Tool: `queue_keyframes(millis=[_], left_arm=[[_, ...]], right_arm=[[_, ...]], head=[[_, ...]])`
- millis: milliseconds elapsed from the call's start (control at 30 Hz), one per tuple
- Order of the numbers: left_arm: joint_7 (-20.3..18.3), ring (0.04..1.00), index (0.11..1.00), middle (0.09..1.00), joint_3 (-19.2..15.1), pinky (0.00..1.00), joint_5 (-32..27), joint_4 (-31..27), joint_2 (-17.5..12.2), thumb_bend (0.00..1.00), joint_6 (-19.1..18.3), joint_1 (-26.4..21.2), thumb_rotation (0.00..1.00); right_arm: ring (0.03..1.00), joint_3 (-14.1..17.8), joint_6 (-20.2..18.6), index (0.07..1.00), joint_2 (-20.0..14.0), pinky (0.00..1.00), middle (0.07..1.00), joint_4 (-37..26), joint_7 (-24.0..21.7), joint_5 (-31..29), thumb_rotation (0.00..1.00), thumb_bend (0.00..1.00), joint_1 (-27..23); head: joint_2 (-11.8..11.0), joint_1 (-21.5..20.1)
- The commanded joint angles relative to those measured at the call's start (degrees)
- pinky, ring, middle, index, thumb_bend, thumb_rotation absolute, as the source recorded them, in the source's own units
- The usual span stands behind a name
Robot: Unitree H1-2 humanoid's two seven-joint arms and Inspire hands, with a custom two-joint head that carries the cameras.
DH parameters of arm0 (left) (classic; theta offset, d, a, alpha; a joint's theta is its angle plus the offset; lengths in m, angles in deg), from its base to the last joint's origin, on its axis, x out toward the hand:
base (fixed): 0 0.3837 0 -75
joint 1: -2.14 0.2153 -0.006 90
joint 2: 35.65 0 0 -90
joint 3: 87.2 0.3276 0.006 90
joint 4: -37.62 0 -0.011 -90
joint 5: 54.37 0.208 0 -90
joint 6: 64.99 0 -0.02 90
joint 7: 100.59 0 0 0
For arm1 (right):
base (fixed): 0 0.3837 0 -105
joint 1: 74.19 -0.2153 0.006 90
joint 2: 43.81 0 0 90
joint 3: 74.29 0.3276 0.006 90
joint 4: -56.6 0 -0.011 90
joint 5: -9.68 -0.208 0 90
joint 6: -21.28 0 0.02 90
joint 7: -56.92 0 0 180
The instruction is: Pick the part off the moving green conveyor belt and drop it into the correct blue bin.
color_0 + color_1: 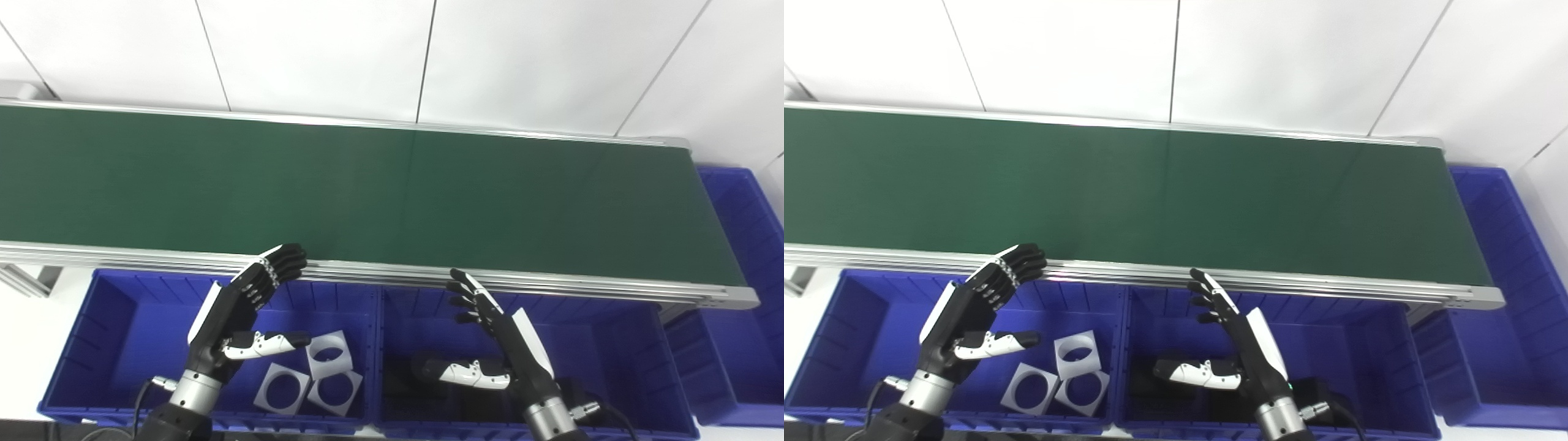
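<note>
No lettering, labels, brands or numbers can be read anywhere on the dark green conveyor belt (392, 190) or the blue plastic bins (110, 343).

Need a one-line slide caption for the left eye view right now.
Both hands, left and right, open over the blue bins, belt bare.

The left hand (245, 312) and right hand (490, 343) are held raised and empty, fingers extended and spread, thumbs pointed inward toward each other, palms facing one another.
</note>
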Motion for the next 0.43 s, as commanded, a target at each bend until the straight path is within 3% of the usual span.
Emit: queue_keyframes(millis=[0, 100, 400], left_arm=[[0.0, 0.835, 0.823, 0.833, -0.3, 0.83, 0.0, -1.3, -0.5, 0.81, 2.4, -0.6, 0.18], [-0.1, 0.833, 0.821, 0.831, -0.3, 0.83, 0.4, -0.9, -0.6, 0.81, 2.5, -0.7, 0.18], [-0.4, 0.819, 0.812, 0.821, 0.0, 0.82, 0.1, -0.7, -0.4, 0.84, 2.4, -0.7, 0.16]], right_arm=[[0.832, -0.2, 2.3, 0.933, 0.4, 0.72, 0.883, -0.7, 1.3, 0.7, 0.48, 0.93, -0.4], [0.825, -0.2, 2.7, 0.932, 0.4, 0.71, 0.880, -0.3, 1.6, 0.9, 0.48, 0.93, -0.3], [0.839, -0.1, 2.5, 0.933, 0.3, 0.74, 0.885, -0.5, 1.8, 0.0, 0.45, 0.93, -0.3]], head=[[-0.1, 0.2], [-0.5, 2.1], [-0.9, 2.7]])
